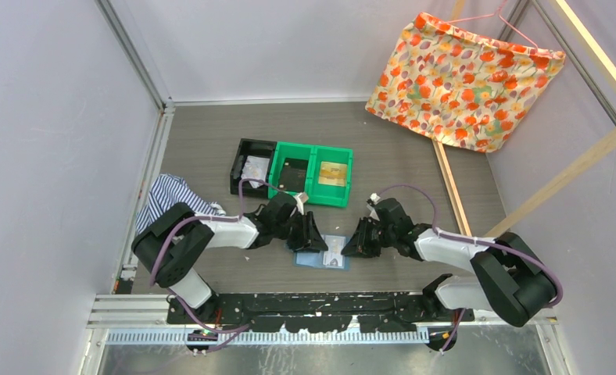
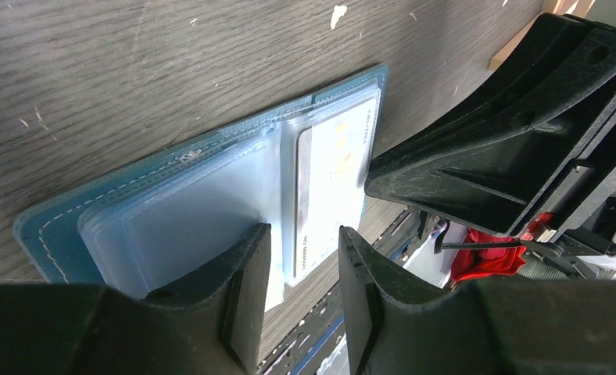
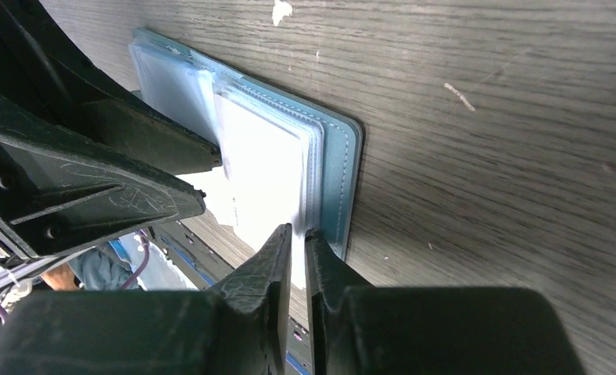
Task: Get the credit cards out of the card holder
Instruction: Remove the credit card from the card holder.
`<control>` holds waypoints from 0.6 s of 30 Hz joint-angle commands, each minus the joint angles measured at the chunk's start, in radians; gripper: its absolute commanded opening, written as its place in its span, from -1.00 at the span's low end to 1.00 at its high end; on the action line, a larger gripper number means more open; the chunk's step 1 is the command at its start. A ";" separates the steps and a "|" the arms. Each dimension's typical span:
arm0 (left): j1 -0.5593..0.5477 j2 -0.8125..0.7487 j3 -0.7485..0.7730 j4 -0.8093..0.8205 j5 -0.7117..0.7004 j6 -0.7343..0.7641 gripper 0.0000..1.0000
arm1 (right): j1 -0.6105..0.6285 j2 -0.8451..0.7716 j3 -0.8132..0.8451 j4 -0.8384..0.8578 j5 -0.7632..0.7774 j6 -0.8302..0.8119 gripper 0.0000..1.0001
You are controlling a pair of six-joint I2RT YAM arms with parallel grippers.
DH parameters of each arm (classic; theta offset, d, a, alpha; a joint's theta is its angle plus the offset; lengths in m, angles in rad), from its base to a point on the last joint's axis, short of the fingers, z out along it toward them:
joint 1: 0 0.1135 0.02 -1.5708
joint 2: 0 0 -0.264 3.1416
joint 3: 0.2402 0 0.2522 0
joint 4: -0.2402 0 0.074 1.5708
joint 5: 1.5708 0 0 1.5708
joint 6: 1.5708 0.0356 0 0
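Observation:
The teal-blue card holder [image 1: 309, 260] lies open and flat on the table between my two grippers, its clear sleeves up [image 2: 188, 211]. A whitish card [image 2: 332, 176] lies in a sleeve in the holder's right part; it also shows in the right wrist view [image 3: 262, 172]. My left gripper [image 2: 305, 234] is open, with one finger [image 2: 246, 273] resting on the empty sleeves beside the card. My right gripper [image 3: 299, 232] is closed to a thin slit at the right edge of the whitish card. No dark card shows in the holder.
Two joined green bins [image 1: 314, 160] and a black bin [image 1: 242, 160] stand just behind the holder; a tan flat thing [image 1: 332, 173] lies in the right green bin. A striped cloth [image 1: 168, 199] lies at the left, and a floral cloth [image 1: 465, 78] hangs at the back right.

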 commanded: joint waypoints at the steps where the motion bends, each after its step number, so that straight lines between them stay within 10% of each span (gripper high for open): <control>1: -0.003 0.027 -0.016 0.005 -0.034 0.008 -0.23 | 0.002 0.022 0.013 0.070 -0.034 -0.007 -0.69; 18: -0.004 0.051 -0.019 0.035 -0.026 -0.011 -0.38 | 0.036 0.073 0.035 0.114 -0.053 0.007 -0.79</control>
